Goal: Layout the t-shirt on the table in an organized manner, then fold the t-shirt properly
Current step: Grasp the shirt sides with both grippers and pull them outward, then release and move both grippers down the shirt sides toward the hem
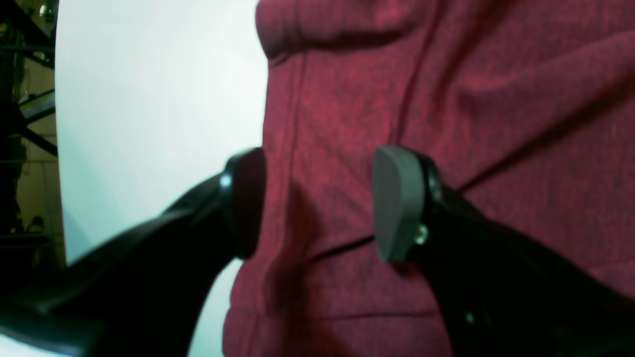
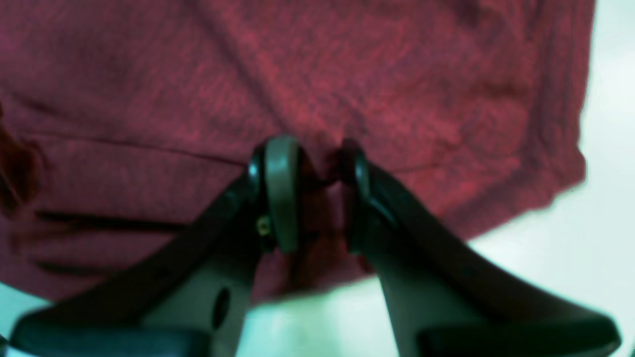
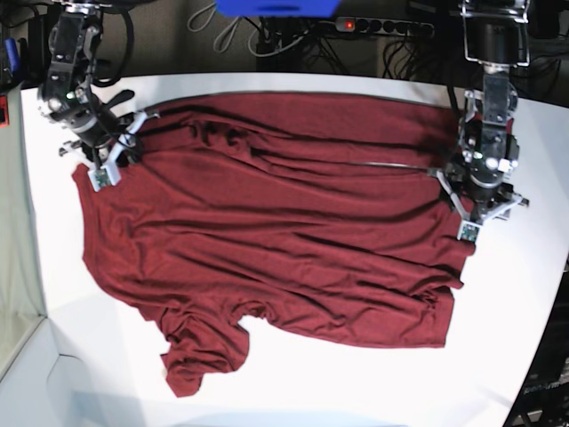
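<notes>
The maroon t-shirt (image 3: pixel 284 231) lies spread and wrinkled across the white table (image 3: pixel 524 338), with one sleeve toward the front edge. At the shirt's far-left corner in the base view, my right gripper (image 3: pixel 108 163) is above the cloth. Its wrist view shows the right gripper (image 2: pixel 321 186) with jaws narrowed and part open above the t-shirt (image 2: pixel 347 74) near the hem. My left gripper (image 3: pixel 467 222) hovers at the shirt's right edge. Up close, the left gripper (image 1: pixel 320 203) is open and straddles the t-shirt (image 1: pixel 446 99) edge, one finger over bare table (image 1: pixel 158 99).
A power strip (image 3: pixel 382 27), cables and a blue object (image 3: pixel 276 7) sit behind the table. The table's edge (image 1: pixel 57 148) runs close to my left gripper, with dark framework beyond. White tabletop (image 3: pixel 356 391) shows in front of the shirt.
</notes>
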